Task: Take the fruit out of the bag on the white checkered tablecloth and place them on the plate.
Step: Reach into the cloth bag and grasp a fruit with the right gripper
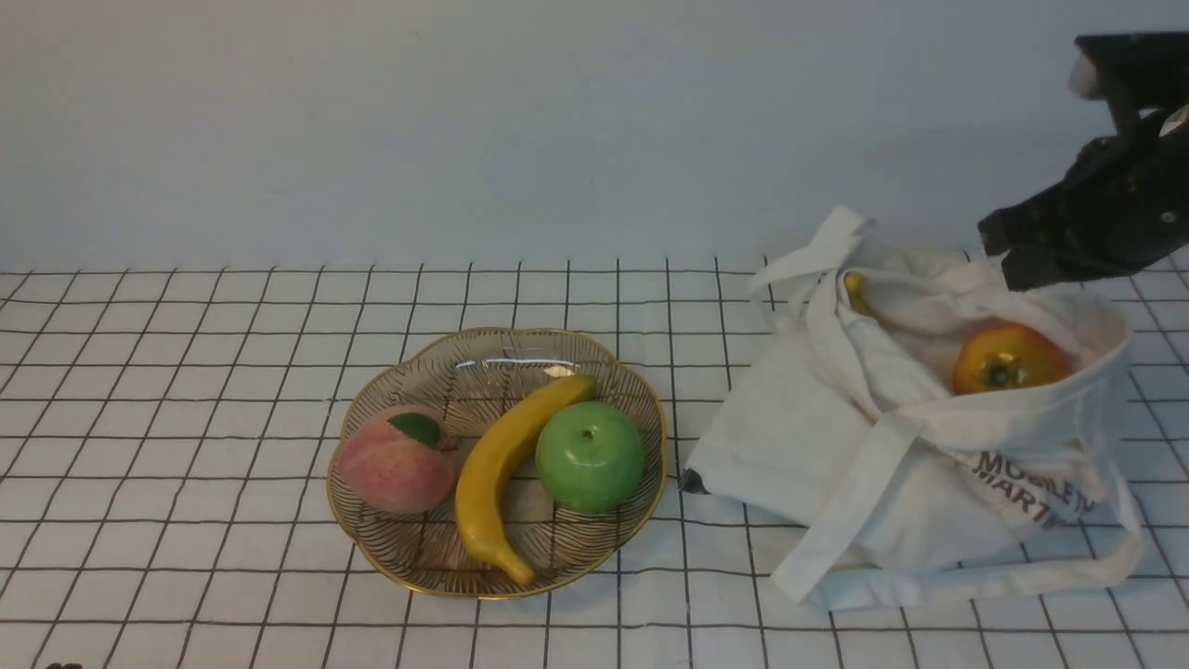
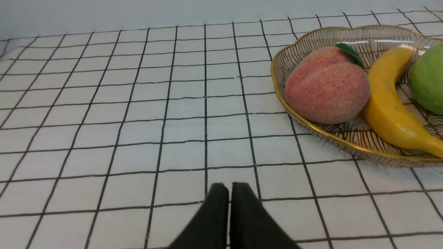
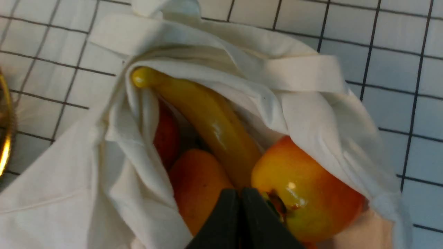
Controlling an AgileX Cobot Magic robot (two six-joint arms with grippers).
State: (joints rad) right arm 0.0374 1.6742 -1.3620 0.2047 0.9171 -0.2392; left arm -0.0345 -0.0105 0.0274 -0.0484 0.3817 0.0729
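Observation:
The orange-red fruit (image 1: pixel 1009 358) with a yellow patch lies in the open mouth of the off-white bag (image 1: pixel 892 465) at the right of the checkered tablecloth (image 1: pixel 186 372). In the right wrist view the fruit (image 3: pixel 308 193) sits beside a banana (image 3: pixel 207 117) and other orange and red fruit inside the bag (image 3: pixel 69 193). My right gripper (image 3: pixel 240 193) is shut and empty, above the bag opening by the fruit's stem. It shows in the front view (image 1: pixel 1012 255) above the bag's far rim. My left gripper (image 2: pixel 230 188) is shut and empty, low over the cloth near the plate (image 2: pixel 346 138).
The gold-rimmed glass plate (image 1: pixel 381 548) holds a pink peach (image 1: pixel 397 460), a yellow banana (image 1: pixel 506 455) and a green apple (image 1: pixel 590 455). The bag's long straps (image 1: pixel 836 520) trail over the cloth toward the front. A pale wall stands behind the table.

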